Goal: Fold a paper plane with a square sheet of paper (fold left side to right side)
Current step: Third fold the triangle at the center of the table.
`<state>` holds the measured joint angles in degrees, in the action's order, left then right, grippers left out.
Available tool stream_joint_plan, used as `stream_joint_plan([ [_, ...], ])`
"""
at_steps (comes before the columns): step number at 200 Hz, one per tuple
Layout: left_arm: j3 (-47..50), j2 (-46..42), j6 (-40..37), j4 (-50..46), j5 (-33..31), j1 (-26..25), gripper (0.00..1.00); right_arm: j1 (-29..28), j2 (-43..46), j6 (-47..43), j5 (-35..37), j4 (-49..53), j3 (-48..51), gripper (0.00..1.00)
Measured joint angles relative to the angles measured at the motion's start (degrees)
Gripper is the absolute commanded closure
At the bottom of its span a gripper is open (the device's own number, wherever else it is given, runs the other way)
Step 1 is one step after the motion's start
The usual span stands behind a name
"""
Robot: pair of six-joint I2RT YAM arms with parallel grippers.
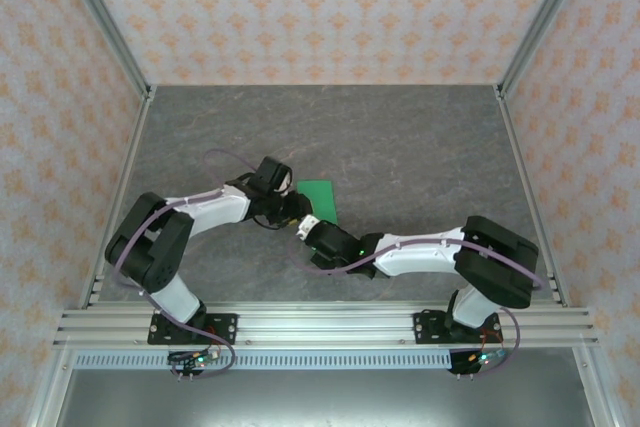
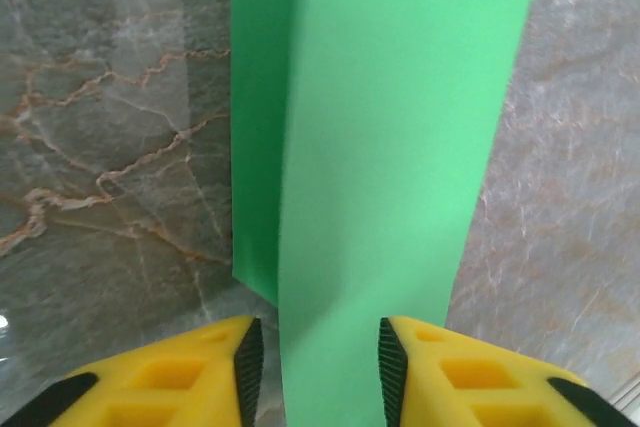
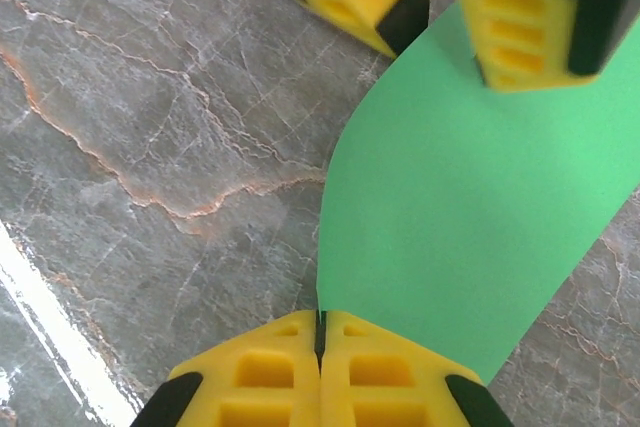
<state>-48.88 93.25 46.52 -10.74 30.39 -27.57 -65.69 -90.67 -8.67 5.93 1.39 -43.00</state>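
Currently: right jaws clenched flat, pads (image 3: 270, 372) pressed together, with the near corner of the green sheet (image 3: 470, 217) pinched in the seam. The sheet bows up from that pinch and fans out ahead of the right jaws, toward the left jaws at its far side. Left jaws released: their pads (image 2: 250, 362) stand apart and a strip of sheet runs straight out between them. There's a clear gap at the left pad; contact at the right pad, can't tell. Ahead of the left jaws the sheet shows two layers, a brighter flap over a darker one that sticks out to the left. From overhead, both jaws meet nearly tip to tip at the sheet's near-left edge, with the rest lying on the grey marble counter (image 1: 420, 147) beyond them.
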Motion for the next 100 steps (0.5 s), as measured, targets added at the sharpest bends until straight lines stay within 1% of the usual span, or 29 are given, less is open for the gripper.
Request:
stream_joint_plan([
  [10,-0.63,-1.33,-1.49,-2.03,-0.68,0.55,0.46,0.09,0.00,0.02,-0.50,0.33,0.00,1.00],
  [20,-1.70,-2.54,-2.78,-4.22,-1.27,1.16,0.43,0.11,0.00,0.00,-0.94,0.63,0.00,1.00],
  [45,-4.55,-4.63,-5.92,-8.70,-3.19,2.16,0.43,0.28,0.00,0.02,-1.73,0.94,-0.04,1.00],
  [61,-6.45,-4.92,-7.43,-10.75,-3.82,2.49,0.52,0.50,0.00,0.04,-2.49,1.03,-0.11,1.00],
  [74,-7.85,-4.66,-8.55,-11.19,-3.39,2.49,0.63,0.72,0.00,0.07,-2.99,1.18,-0.11,1.00],
  [87,-9.86,-3.37,-9.64,-11.08,-1.84,2.56,0.69,0.92,0.00,0.09,-3.37,1.18,-0.13,1.00],
  [100,-12.59,-0.66,-10.58,-10.73,0.11,2.56,0.74,1.05,0.00,0.28,-3.63,1.18,-0.17,1.00],
])
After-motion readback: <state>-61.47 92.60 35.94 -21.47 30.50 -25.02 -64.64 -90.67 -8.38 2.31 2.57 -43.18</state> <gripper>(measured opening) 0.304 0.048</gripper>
